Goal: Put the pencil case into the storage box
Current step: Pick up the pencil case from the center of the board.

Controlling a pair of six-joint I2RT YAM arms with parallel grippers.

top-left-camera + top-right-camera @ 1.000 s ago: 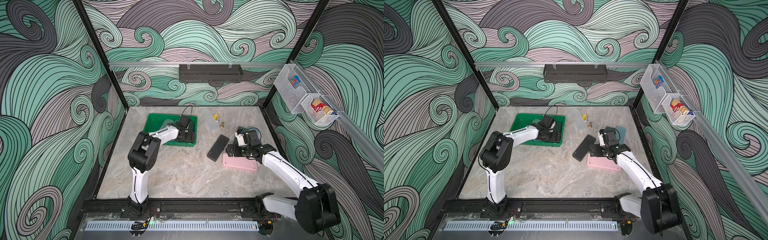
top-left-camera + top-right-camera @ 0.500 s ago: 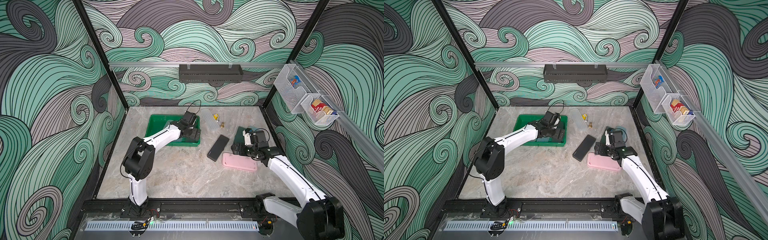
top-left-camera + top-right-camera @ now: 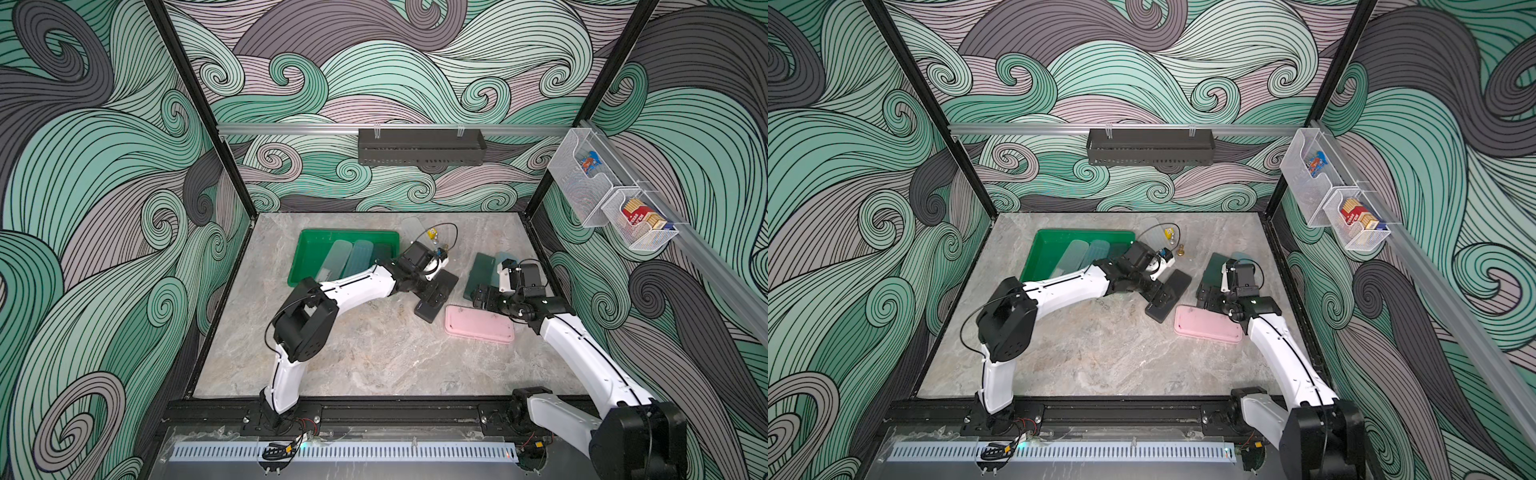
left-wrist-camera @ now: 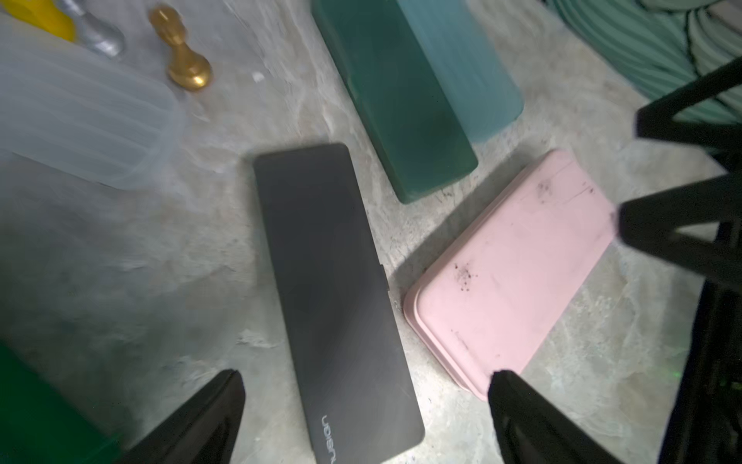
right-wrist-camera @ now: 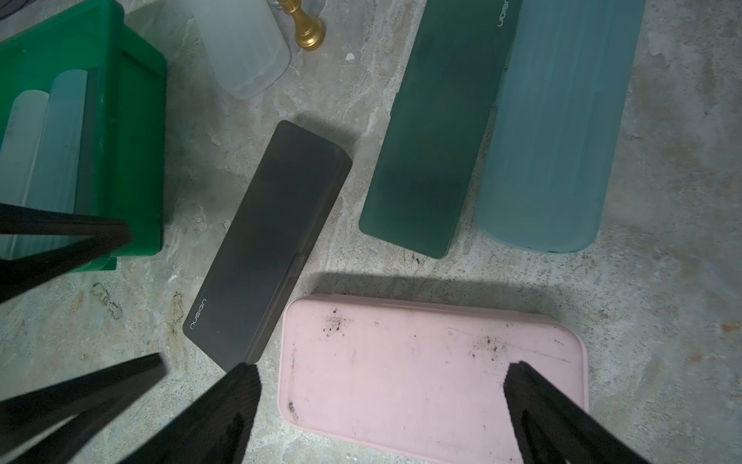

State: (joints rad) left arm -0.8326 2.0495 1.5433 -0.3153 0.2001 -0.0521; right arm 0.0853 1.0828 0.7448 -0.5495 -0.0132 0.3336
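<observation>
Black pencil case (image 5: 267,241), corner beside pink case (image 5: 433,373)

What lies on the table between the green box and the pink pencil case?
The black pencil case lies there, as the right wrist view shows clearly.

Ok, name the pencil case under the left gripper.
The black case, beneath the open left gripper; the pink case, dark green case and blue case lie aside.
</observation>
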